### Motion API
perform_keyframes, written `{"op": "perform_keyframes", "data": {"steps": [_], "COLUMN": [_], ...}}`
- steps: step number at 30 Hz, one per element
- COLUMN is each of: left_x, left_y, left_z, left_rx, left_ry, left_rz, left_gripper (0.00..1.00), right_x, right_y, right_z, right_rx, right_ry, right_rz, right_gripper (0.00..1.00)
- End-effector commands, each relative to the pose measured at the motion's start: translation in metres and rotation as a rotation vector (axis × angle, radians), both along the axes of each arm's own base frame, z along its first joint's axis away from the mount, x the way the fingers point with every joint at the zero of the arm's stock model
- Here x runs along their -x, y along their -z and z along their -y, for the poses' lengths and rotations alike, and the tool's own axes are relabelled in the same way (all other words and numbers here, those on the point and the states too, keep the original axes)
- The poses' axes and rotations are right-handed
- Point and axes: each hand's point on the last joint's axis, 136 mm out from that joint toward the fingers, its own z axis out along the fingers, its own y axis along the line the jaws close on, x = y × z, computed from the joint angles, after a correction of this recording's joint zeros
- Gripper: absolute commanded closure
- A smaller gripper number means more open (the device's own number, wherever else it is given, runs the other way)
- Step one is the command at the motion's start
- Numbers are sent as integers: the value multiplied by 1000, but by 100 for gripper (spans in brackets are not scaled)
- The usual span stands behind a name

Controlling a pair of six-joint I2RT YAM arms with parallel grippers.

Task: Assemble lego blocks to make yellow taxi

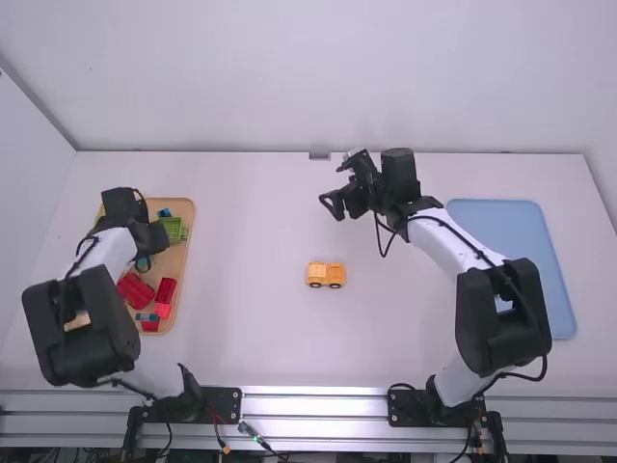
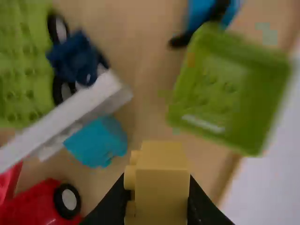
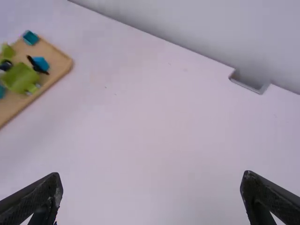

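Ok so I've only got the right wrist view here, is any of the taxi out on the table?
Observer: Yes, the high view has a yellow car near the middle of the table.
Operator: Got it, and is anything being held?
Observer: In the left wrist view, the left gripper has a yellow block between its fingers.
Operator: Whereabouts is that?
Observer: Over the wooden tray, going by the high view.
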Motion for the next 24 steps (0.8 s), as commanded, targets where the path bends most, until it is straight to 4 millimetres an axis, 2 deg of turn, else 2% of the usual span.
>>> {"op": "perform_keyframes", "data": {"steps": [1,2,4,6,7,9,13,18,24], "left_x": [-6,-14,-20,-30,-31,-35,-36,-39,-34], "left_y": [-18,-28,-37,-51,-53,-60,-67,-78,-88], "left_z": [35,57,84,134,143,176,225,258,292], "left_rx": [-31,-43,-46,-38,-39,-51,-136,-190,-199], "left_ry": [112,198,315,517,547,664,883,1005,1181], "left_rz": [54,100,141,214,229,267,311,400,502], "left_gripper": [98,98,98,98,98,98,98,98,98], "right_x": [8,11,15,23,25,33,40,53,55], "right_y": [-32,-37,-42,-49,-50,-51,-45,-34,-26], "right_z": [-12,-18,-26,-38,-41,-49,-52,-51,-49], "right_rx": [-117,-158,-207,-287,-302,-352,-420,-479,-491], "right_ry": [-52,-88,-134,-228,-245,-308,-385,-478,-503], "right_rz": [-5,-10,-15,-25,-31,-54,-123,-215,-238], "right_gripper": [1,1,1,1,1,1,1,0,2]}}
